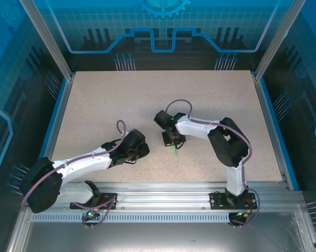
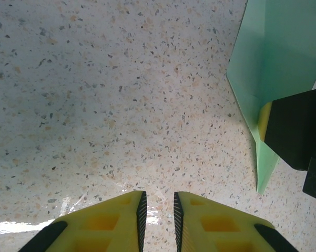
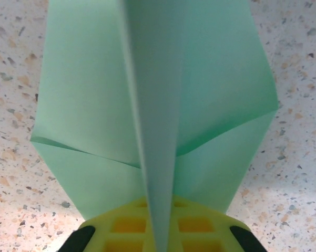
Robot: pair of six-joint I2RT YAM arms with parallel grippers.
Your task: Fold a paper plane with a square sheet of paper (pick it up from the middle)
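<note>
Two pale-green wings of the paper plane (image 3: 158, 105) are spreading either side of its raised centre crease, which my right pincer (image 3: 158, 227) is clenching low over the desk (image 1: 94, 105). I am judging the thin ridge could be slipping or tearing if I am pulling sideways. Left of the plane my left pincer (image 2: 158, 210) is hanging released, empty; bare desk is lying all round the plane.
</note>
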